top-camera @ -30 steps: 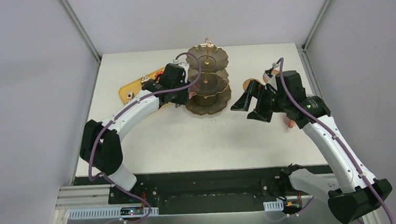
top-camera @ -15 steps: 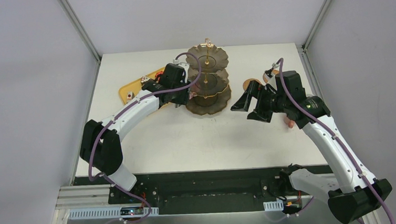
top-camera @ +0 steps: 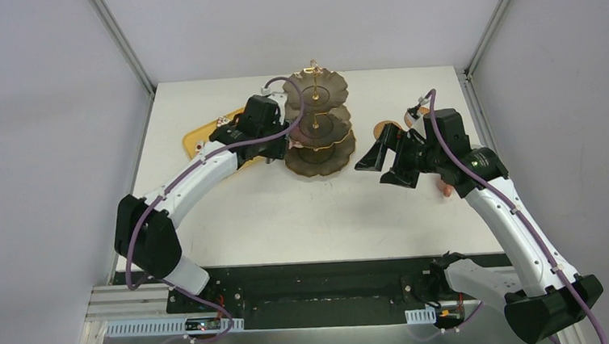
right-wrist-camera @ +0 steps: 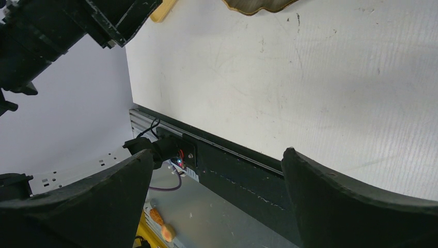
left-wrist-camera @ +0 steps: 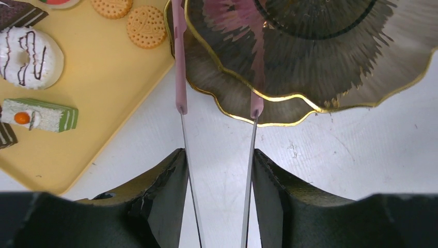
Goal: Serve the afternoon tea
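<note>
The dark three-tier stand with its gold rod rises at the table's back middle; its gold-edged scalloped tiers fill the top of the left wrist view. My left gripper holds a pair of metal tongs with pink tips that reach over the stand's left edge; I see nothing between them. Orange cookies, a white iced cake and a green layered cake lie on the yellow tray. My right gripper hangs open and holds nothing, right of the stand.
The yellow tray lies left of the stand, partly under the left arm. A round woven coaster sits behind the right gripper, and a small pinkish thing shows by the right forearm. The table's near edge and black rail show below.
The left arm has shifted a little to the left, its elbow swinging outward, with the tongs still in its grip. The right arm has not moved.
</note>
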### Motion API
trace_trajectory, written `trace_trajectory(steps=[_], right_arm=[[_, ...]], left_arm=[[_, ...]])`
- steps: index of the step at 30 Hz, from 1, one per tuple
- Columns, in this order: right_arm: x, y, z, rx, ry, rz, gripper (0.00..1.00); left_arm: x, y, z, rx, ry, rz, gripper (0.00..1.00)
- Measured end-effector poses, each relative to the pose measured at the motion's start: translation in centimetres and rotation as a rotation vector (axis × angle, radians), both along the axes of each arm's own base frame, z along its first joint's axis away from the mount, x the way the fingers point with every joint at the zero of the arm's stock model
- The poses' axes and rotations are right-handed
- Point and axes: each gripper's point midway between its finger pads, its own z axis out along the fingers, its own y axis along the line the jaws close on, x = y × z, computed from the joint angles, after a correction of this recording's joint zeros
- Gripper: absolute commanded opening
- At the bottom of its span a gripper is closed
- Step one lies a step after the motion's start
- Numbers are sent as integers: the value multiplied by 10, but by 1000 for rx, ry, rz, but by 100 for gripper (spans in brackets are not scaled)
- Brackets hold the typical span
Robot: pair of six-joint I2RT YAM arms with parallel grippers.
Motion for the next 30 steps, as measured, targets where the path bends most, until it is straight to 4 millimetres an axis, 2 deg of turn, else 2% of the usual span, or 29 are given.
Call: trace_trajectory(steps=[5, 10, 13, 16, 22, 26, 30], right_arm=[[0, 0, 0, 0, 0, 0, 99], [0, 0, 0, 0, 0, 1, 99], [0, 0, 0, 1, 0, 1, 99], [0, 0, 0, 1, 0, 1, 99], [0, 0, 0, 1, 1, 1, 99], [-1, 1, 0, 4, 3, 5, 99], [0, 1, 0, 4, 6, 6, 99]], left_arm=[[-12, 7, 21, -15, -24, 0, 47], [-31, 20, 24, -7, -12, 3, 46], [-43, 36, 23, 0, 6, 28, 46], [-52, 61, 24, -7, 30, 98, 47], [-59, 119, 39, -50, 61, 318, 47], [-57, 130, 49, -47, 88, 365, 48], [-38, 138, 57, -33, 105, 400, 47]])
